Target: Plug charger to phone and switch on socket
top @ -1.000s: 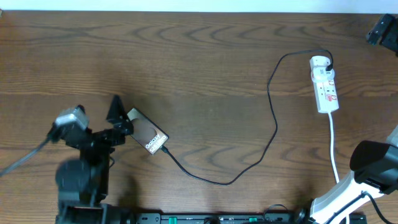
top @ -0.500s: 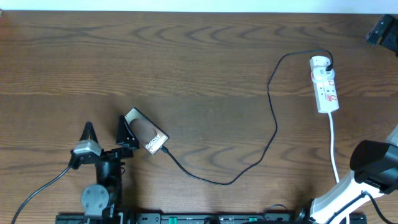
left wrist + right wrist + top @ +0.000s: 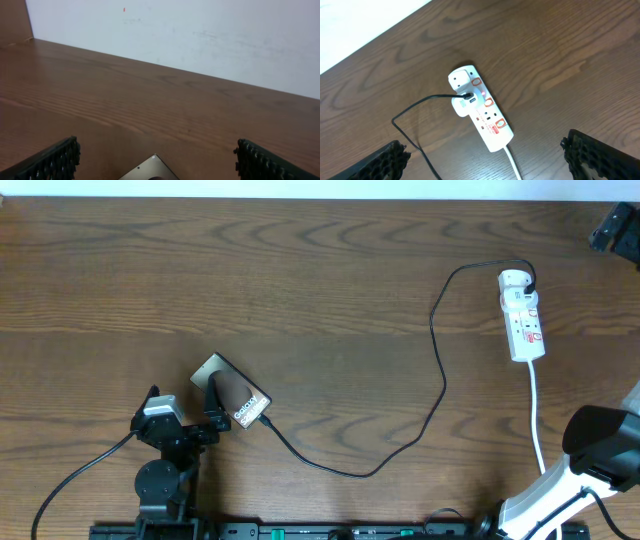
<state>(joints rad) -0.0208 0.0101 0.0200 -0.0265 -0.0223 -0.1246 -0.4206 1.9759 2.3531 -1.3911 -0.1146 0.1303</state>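
Observation:
The phone (image 3: 240,396) lies slanted on the table at the front left, lettering up. The charger cable (image 3: 440,385) runs from the phone's right end in a long loop to the socket (image 3: 522,315) at the back right, where its black plug sits in the rounded end. My left gripper (image 3: 183,406) is open just left of the phone, one finger over its left end. In the left wrist view one phone corner (image 3: 152,170) shows between the open fingers (image 3: 52,162). My right gripper (image 3: 495,165) is open and empty above the socket (image 3: 480,107).
The socket's white cord (image 3: 537,420) runs toward the front right, past the right arm's base (image 3: 600,438). A white wall (image 3: 200,35) stands behind the table's far edge. A black part of the right arm (image 3: 612,225) shows at the back right corner.
My left arm has drawn back toward the front edge and turned, its open fingers now lower beside the phone. The phone, cable, socket and right arm have not moved.

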